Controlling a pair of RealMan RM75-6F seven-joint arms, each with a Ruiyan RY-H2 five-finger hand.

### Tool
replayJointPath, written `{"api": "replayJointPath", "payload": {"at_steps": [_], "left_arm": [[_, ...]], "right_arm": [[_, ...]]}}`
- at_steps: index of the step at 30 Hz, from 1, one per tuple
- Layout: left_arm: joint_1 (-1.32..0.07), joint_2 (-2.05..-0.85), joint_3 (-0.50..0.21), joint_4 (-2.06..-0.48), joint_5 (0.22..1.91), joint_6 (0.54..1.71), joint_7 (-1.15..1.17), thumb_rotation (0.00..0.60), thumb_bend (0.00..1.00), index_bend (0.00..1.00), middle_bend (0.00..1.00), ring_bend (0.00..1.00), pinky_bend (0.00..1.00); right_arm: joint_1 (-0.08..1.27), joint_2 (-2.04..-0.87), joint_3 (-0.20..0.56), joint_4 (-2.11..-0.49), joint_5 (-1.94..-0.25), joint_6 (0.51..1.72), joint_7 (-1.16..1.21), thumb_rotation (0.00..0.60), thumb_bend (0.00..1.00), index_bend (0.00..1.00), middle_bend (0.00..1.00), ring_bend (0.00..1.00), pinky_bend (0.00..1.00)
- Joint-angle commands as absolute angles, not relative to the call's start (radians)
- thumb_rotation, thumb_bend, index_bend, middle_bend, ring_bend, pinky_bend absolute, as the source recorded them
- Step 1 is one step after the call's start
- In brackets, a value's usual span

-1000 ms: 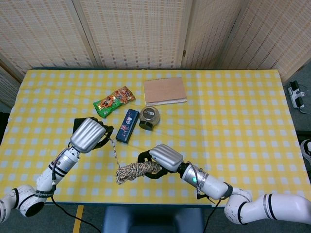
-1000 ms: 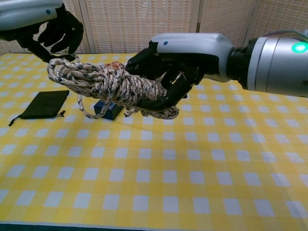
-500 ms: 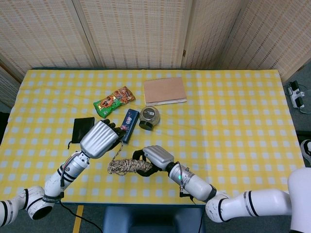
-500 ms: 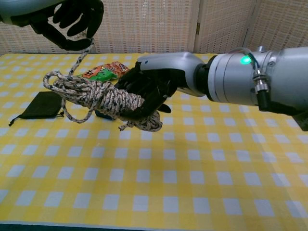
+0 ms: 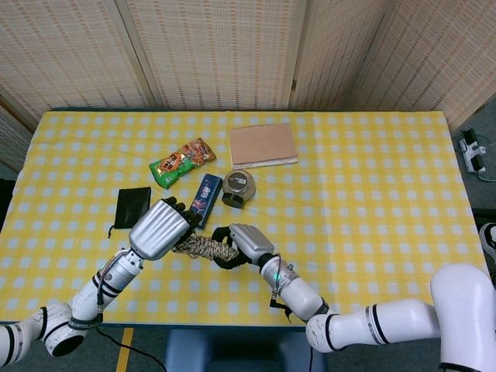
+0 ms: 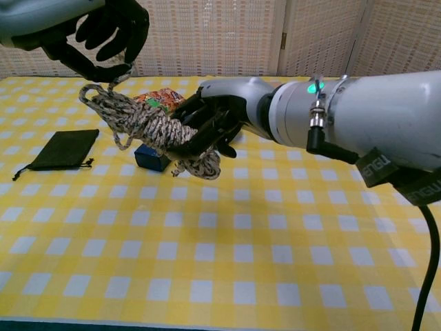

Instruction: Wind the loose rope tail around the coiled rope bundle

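The coiled rope bundle (image 5: 205,248) (image 6: 148,127), speckled beige and brown, hangs above the table in my right hand (image 5: 242,243) (image 6: 210,124), which grips its right end. My left hand (image 5: 161,229) (image 6: 103,38) sits just above the bundle's left end and pinches the loose rope tail (image 6: 118,74), which runs short and taut down to the coil. A few loops (image 6: 200,164) dangle under the bundle.
On the yellow checked table (image 5: 372,186) lie a black pouch (image 5: 132,204) (image 6: 62,148), a snack packet (image 5: 182,161), a blue box (image 5: 204,198) (image 6: 149,158), a round jar (image 5: 238,186) and a brown notebook (image 5: 263,144), all behind the hands.
My right hand moved away from me, and the hands came closer together. The bundle sank and shifted back with the right hand; the tail between my left hand and the coil has become much shorter.
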State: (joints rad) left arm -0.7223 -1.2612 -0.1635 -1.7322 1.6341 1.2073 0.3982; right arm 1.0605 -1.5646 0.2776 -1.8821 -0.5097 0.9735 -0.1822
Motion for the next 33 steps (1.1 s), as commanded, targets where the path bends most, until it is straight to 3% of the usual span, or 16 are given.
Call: {"api": "replayJointPath", "payload": {"at_steps": [1, 16, 33], "left_arm": [[-0.713, -1.26, -0.157, -1.734, 1.642, 1.22, 0.392, 0.6, 0.55, 0.65, 0.8, 0.75, 0.75], [-0.655, -1.264, -0.131, -1.737, 1.687, 1.303, 0.385, 0.6, 0.55, 0.64, 0.8, 0.75, 0.75], [-0.638, -1.269, -0.124, -1.715, 1.686, 1.299, 0.342, 0.6, 0.55, 0.64, 0.8, 0.75, 0.75]], "right_arm": [[1.052, -1.585, 0.296, -1.868, -0.489, 1.009, -0.178, 0.6, 0.47, 0.98, 0.79, 0.87, 0.8], [0.98, -1.72, 0.39, -1.792, -0.538, 1.141, -0.076, 0.6, 0.47, 0.98, 0.8, 0.88, 0.81], [0.899, -1.775, 0.43, -1.757, -0.725, 1.139, 0.033, 0.6, 0.47, 0.98, 0.8, 0.87, 0.81]]}}
